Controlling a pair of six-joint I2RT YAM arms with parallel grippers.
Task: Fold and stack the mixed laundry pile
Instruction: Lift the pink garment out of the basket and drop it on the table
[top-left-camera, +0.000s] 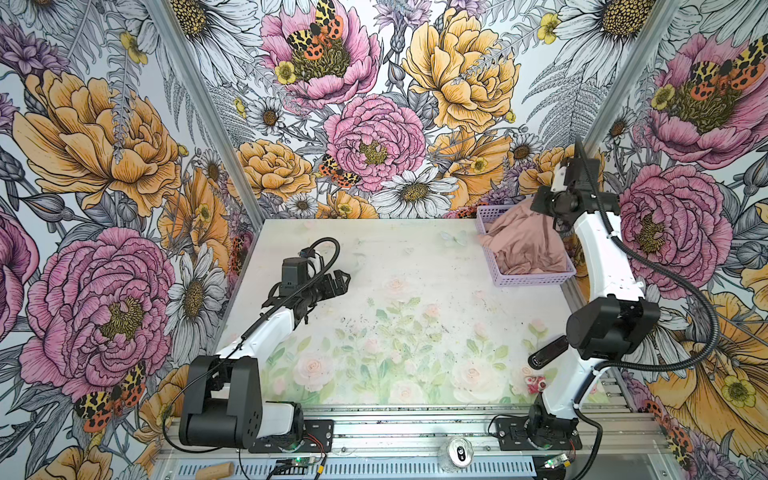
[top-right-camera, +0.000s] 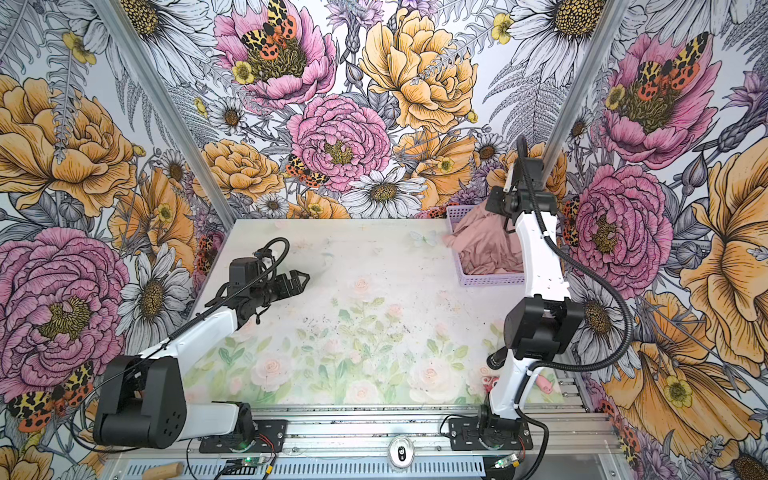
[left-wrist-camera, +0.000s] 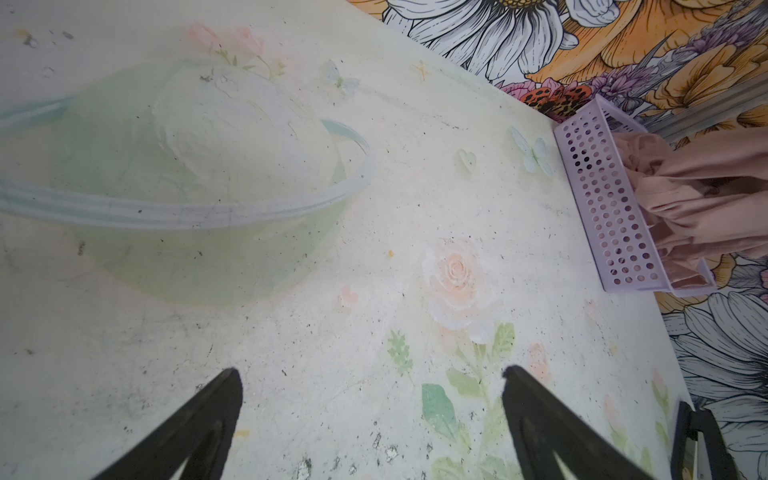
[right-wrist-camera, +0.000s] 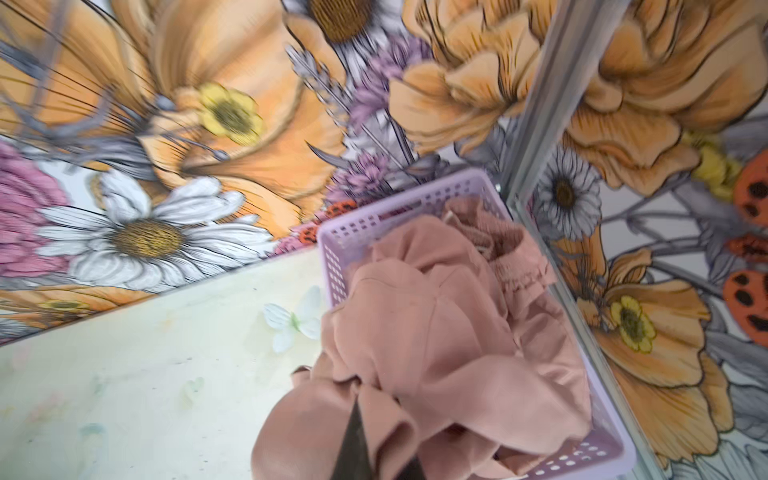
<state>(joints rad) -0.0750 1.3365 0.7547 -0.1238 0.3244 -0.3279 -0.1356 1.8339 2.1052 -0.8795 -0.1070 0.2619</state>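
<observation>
The mixed laundry pile (top-left-camera: 524, 246) (top-right-camera: 486, 247) is dusty-pink cloth heaped in the lavender basket (top-left-camera: 528, 279) (top-right-camera: 490, 279) at the table's far right corner, one fold spilling over the basket's left wall. The right wrist view shows the pile (right-wrist-camera: 436, 332) with a gathered waistband (right-wrist-camera: 519, 268) at the far end. My right gripper (right-wrist-camera: 358, 409) (top-left-camera: 539, 206) is shut on a bunched fold of pink cloth, which rises from the pile toward it. My left gripper (top-left-camera: 343, 278) (top-right-camera: 301, 279) (left-wrist-camera: 370, 374) hovers open and empty over the table's left half.
The basket (left-wrist-camera: 602, 199) (right-wrist-camera: 374, 208) sits against the back wall and the metal corner post (right-wrist-camera: 536, 124). A black object (top-left-camera: 548, 351) and a small pink-red item (top-left-camera: 536, 384) lie near the right arm's base. A can (top-left-camera: 459, 453) stands on the front rail.
</observation>
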